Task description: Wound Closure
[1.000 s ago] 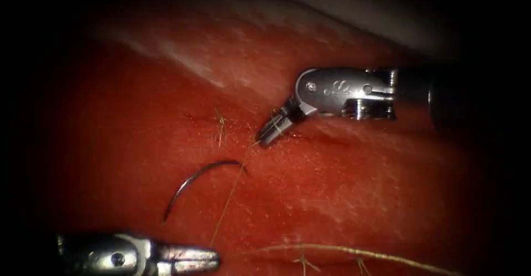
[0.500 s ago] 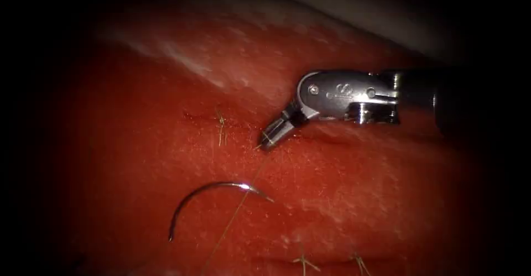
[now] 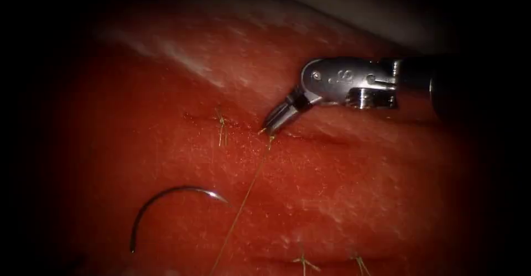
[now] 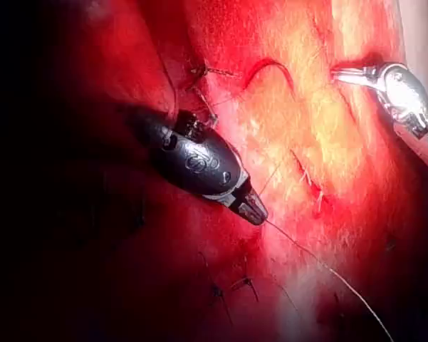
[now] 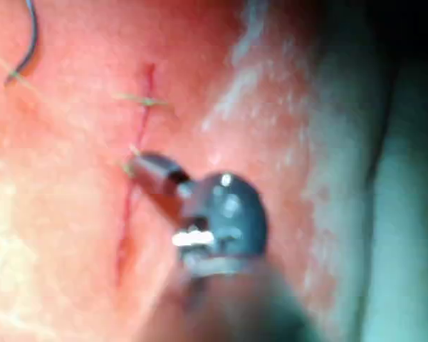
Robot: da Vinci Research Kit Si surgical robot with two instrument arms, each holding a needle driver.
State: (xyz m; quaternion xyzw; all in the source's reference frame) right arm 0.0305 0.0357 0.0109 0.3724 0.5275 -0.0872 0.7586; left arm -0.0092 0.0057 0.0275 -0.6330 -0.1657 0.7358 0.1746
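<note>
Right silver pincer (image 3: 271, 126) is closed on the thin yellowish thread (image 3: 243, 201) at the narrow cut (image 3: 232, 124) in the red tissue (image 3: 359, 198). Left dark pincer (image 4: 255, 211) is closed, holding the thread. Curved steel needle (image 3: 166, 198) lies free on the tissue, left of the thread.

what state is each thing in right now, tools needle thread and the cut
right arm's tool: jaws shut on the thread at the cut
left arm's tool: jaws shut on the thread
needle: free, lying on the tissue, held by neither tool
thread: runs taut from the cut
cut: one tied stitch across it
</note>
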